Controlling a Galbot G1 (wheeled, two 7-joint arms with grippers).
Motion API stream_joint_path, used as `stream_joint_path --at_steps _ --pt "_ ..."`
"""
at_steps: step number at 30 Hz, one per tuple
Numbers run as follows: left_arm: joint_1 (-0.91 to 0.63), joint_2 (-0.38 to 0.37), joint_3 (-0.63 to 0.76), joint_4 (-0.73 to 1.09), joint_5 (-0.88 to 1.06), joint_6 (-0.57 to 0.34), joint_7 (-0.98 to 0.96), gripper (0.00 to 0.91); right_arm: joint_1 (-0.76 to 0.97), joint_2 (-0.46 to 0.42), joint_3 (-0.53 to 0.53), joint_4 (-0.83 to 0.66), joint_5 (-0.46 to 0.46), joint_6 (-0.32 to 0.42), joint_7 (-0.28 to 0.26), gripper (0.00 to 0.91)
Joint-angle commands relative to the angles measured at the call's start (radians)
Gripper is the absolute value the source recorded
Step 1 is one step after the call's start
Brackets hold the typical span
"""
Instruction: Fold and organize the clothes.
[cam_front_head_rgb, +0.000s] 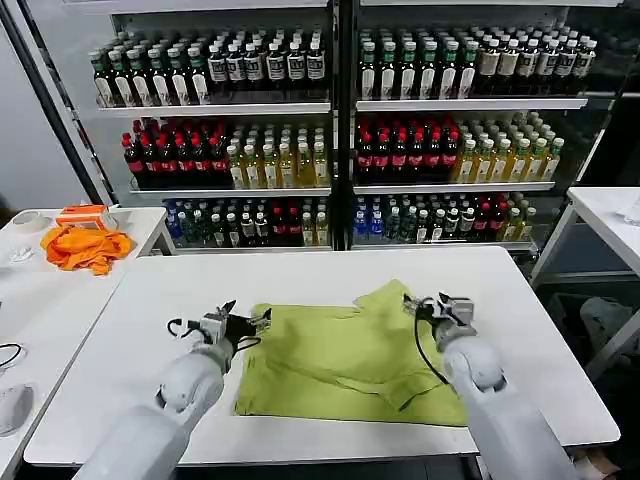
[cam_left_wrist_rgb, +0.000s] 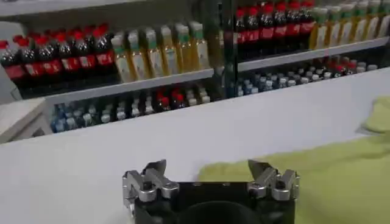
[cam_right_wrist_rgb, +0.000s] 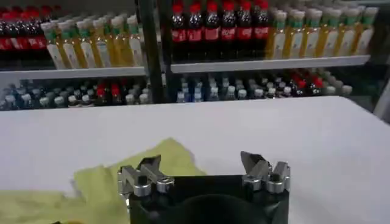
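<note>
One soft, light shirt lying crumpled, low in the middle of the frame, on the table. Likely floppy; best pinched at edges. Left gripper spread at its left edge; right gripper spread by the upper right sleeve.

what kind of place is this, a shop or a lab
Probably a lab or test room dressed up like a shop. Drink shelves packed with bottles fill the back wall, yet in front stand plain white work tables, one holding a yellow-green T-shirt between the left gripper and right gripper.
</note>
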Motion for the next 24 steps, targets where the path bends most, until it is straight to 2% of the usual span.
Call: stream_joint_path --at_steps 1,5,6,7,8,9,10,12,20,24 --pt "-0.151 -0.022 0.081 0.182 -0.084 0.029 0.005 0.907 0.181 0.057 -0.080 -0.254 0.027 -0.010 -0.006 0.907" --pt "-0.146 -0.023 0.093 0.187 -0.089 0.031 0.009 0.907 0.187 0.077 -0.083 -0.285 0.027 -0.010 -0.010 0.907" --pt "-0.144 -0.024 0.094 0.186 -0.089 0.030 0.009 0.615 0.186 0.080 -0.083 -0.286 0.028 -0.010 -0.011 0.605" --pt "-0.142 -0.025 0.094 0.185 -0.089 0.029 0.010 0.443 0.185 0.081 -0.083 -0.285 0.030 -0.010 -0.012 0.393" --pt "-0.138 -0.024 0.094 0.179 -0.090 0.029 0.012 0.212 0.180 0.081 -0.086 -0.278 0.034 -0.010 -0.015 0.040" --pt "-0.135 -0.023 0.094 0.175 -0.093 0.028 0.013 0.131 0.176 0.081 -0.089 -0.274 0.035 -0.010 -0.016 0.000" --pt "-0.132 -0.022 0.094 0.171 -0.095 0.028 0.013 0.060 0.172 0.079 -0.092 -0.265 0.037 -0.010 -0.016 0.000" --pt "-0.121 -0.017 0.098 0.159 -0.100 0.029 0.015 0.040 0.160 0.076 -0.096 -0.248 0.039 -0.010 -0.015 0.000" --pt "-0.089 -0.009 0.093 0.129 -0.108 0.025 0.023 0.040 0.129 0.065 -0.098 -0.205 0.043 -0.009 -0.017 0.000" --pt "-0.085 -0.007 0.080 0.117 -0.118 -0.012 0.033 0.040 0.124 0.061 -0.094 -0.182 0.044 -0.006 -0.018 0.000"
